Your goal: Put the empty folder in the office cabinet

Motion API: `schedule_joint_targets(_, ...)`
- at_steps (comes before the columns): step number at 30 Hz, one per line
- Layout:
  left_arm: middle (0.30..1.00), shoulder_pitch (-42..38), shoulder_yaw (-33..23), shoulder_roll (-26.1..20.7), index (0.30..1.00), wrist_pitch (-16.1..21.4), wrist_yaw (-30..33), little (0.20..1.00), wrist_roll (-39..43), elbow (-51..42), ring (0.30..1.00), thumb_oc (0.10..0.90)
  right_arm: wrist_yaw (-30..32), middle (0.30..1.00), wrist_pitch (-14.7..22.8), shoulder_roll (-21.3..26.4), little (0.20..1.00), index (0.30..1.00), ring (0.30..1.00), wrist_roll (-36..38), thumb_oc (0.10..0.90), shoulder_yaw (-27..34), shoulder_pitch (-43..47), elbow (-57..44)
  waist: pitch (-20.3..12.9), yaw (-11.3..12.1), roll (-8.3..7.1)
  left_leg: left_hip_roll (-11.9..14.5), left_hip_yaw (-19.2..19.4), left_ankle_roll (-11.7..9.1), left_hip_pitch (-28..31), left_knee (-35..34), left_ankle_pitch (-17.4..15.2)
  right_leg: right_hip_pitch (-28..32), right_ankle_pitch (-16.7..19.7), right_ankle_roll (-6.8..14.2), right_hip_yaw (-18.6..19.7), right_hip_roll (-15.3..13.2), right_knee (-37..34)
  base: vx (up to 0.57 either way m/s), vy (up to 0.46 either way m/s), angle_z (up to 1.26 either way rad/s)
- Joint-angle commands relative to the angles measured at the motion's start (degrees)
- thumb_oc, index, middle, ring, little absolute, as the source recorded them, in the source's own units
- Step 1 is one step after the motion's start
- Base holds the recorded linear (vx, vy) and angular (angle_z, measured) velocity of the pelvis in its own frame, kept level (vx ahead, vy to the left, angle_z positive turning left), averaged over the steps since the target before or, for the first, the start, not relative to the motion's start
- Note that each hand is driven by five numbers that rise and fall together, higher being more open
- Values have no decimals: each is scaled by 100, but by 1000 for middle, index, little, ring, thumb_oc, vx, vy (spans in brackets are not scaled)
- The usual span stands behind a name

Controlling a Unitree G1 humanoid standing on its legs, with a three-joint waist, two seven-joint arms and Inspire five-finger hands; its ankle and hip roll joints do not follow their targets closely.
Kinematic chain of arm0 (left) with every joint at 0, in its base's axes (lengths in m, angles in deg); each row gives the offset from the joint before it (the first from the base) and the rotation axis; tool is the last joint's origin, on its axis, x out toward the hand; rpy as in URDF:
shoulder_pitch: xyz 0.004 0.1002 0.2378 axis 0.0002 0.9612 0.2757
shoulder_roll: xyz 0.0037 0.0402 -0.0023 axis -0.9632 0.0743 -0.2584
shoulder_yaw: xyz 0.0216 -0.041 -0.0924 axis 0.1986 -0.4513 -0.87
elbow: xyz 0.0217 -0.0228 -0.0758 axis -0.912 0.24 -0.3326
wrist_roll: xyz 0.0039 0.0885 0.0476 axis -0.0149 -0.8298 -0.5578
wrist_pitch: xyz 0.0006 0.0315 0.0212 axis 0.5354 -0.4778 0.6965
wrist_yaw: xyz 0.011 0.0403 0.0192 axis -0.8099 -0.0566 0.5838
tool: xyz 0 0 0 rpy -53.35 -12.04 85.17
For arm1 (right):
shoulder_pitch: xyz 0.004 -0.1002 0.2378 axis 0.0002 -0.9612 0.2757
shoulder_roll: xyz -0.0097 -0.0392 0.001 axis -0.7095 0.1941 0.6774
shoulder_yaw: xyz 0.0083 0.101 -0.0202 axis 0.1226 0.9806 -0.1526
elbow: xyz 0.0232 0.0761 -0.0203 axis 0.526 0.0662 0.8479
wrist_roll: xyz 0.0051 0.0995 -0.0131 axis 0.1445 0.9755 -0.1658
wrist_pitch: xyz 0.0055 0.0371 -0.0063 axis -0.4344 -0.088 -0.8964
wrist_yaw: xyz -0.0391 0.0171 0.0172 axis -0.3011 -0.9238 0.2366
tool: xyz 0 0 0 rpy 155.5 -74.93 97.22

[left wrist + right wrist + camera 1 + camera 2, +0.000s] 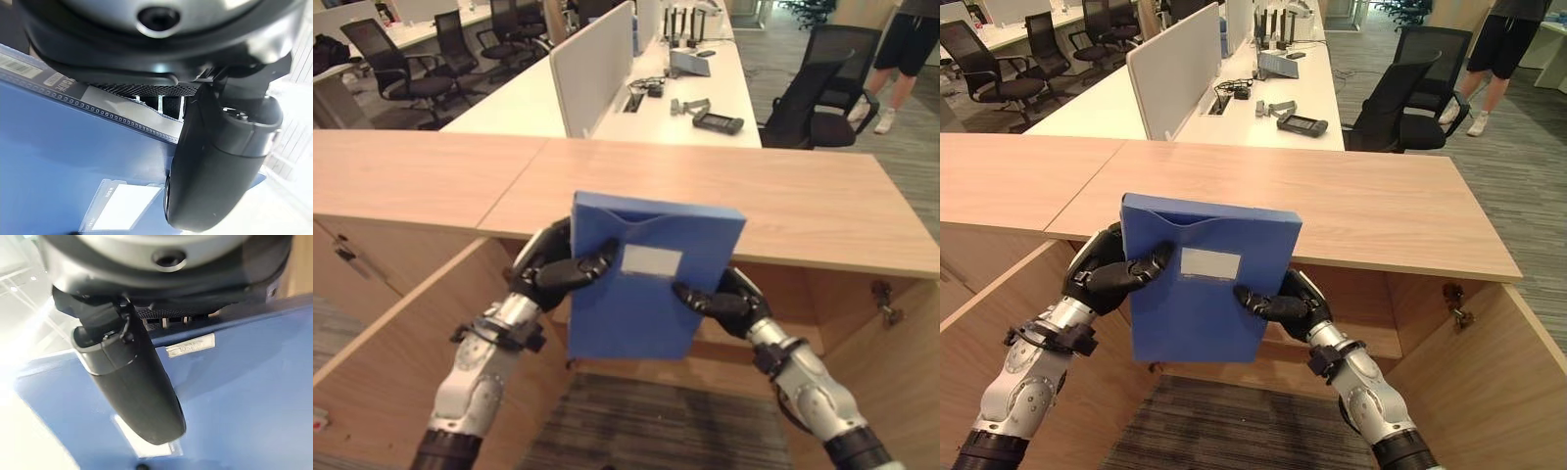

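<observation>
A blue box folder (641, 294) with a pale label stands upright in the air in front of the open wooden cabinet (822, 304). My left hand (558, 269) grips its left edge, thumb curled over the front face. My right hand (720, 299) is closing around the lower right edge, its thumb across the front too. In the left wrist view the thumb (215, 166) presses on the blue folder (58, 161). The right wrist view has the thumb (132, 387) lying on the blue cover (244, 391). The folder hides the cabinet's middle.
The cabinet's wooden top (705, 186) runs across behind the folder. Open doors stand at the left (382, 362) and right (911, 392). Grey carpet (656, 431) lies below. Behind are white desks (685, 98), black office chairs (822, 88) and a person's legs (901, 49).
</observation>
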Motion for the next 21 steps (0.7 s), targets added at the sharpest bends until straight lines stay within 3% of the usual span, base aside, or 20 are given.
schedule_joint_targets(1,300,-1074,551,403,300,660,-290,300,429,-440,300,400,-632,300,489,-973,300,300,300,628,400,-525,1414,-1214,-325,-18,-49,218,-69,-163,286,-16,-518,8,-570,453,25,-385,341,0,0,0)
schedule_joint_targets(12,300,-1053,545,383,300,685,-269,300,360,-465,300,400,-664,300,401,-913,300,300,300,603,400,-658,1351,-1175,-317,-4,-60,221,-73,-165,280,-16,-514,0,-572,448,24,-376,349,0,0,0)
schedule_joint_targets(19,300,-1004,475,316,300,721,-312,300,221,-455,300,400,-858,300,83,-591,300,300,300,369,400,-868,1188,-1120,-309,-4,-80,217,-68,-173,279,-16,-515,-2,-577,448,10,-375,362,0,0,0)
schedule_joint_targets(20,444,-965,441,292,444,712,-305,444,177,-454,444,496,-897,300,11,-509,300,300,300,300,400,-878,1141,-1095,-310,-1,-77,218,-70,-173,277,-16,-513,-3,-579,447,6,-372,363,0,0,0)
schedule_joint_targets(21,705,-943,416,261,705,724,-292,705,107,-445,705,670,-915,300,-32,-436,300,300,300,232,400,-874,1094,-1068,-308,0,-82,218,-69,-175,276,-16,-513,-3,-575,448,4,-373,360,0,0,0)
